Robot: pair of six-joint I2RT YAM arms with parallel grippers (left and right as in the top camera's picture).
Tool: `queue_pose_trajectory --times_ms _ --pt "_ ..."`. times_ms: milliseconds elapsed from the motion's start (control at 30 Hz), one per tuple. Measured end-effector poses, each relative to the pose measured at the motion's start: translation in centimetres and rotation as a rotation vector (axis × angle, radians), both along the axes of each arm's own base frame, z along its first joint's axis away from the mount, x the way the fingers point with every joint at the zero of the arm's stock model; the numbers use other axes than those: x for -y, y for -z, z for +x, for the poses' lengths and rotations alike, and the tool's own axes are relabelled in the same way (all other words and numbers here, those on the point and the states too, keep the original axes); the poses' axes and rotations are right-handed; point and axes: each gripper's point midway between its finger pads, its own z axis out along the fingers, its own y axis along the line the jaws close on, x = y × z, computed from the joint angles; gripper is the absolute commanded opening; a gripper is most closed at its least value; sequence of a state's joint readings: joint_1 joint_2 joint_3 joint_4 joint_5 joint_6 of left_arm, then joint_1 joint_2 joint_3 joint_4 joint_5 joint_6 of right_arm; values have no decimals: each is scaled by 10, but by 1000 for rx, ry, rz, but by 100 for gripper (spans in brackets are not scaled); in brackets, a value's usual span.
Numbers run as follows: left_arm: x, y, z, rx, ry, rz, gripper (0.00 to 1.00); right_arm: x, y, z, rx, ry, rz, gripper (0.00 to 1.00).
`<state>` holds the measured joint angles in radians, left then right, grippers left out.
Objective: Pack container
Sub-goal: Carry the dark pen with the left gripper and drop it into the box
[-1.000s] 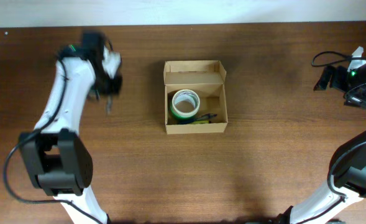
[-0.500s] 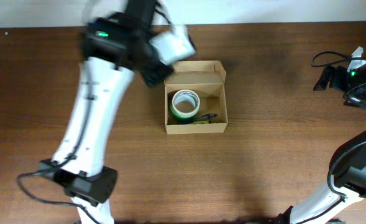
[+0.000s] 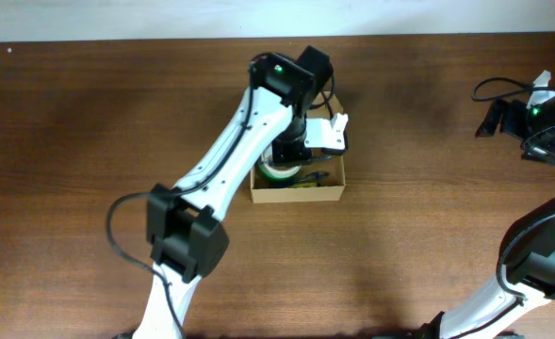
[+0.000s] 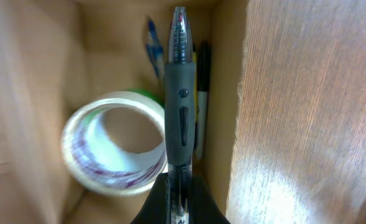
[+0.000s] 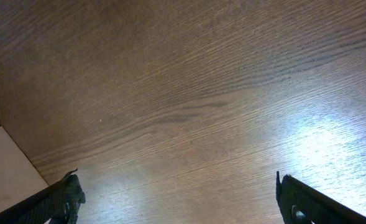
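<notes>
Left jaws are clamped shut on one pen with a grey rubber grip and clear barrel (image 4: 178,93), which sticks straight out ahead of the left gripper (image 4: 178,198). Below the jaws sits the one small tan cardboard box (image 4: 227,87), open, and the pen tip is over its inside. Left of the jaws inside the box lies one roll of green tape (image 4: 117,184), flat on the box floor. Just right of the gripped pen, one black marker (image 4: 202,93) lies along the box wall. One blue pen (image 4: 151,38) lies ahead-left near the far wall. Something yellow sits beside the marker, too hidden to name.

Right jaws are spread wide. The right gripper (image 5: 179,200) holds nothing and is over the bare brown wooden table (image 5: 183,93), well apart from the box.
</notes>
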<state>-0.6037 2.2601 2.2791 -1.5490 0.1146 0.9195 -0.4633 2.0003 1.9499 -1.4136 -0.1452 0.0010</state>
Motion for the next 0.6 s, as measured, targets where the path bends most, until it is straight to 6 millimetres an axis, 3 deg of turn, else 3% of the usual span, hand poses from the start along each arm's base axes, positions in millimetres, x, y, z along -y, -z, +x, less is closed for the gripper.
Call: queue_pose_trajectory --times_ms 200,600 --pt "-2 36 -6 -99 -25 59 2 0 0 0 0 0 0 99" --pt "13 55 -26 -149 -8 70 2 0 0 0 0 0 0 99"
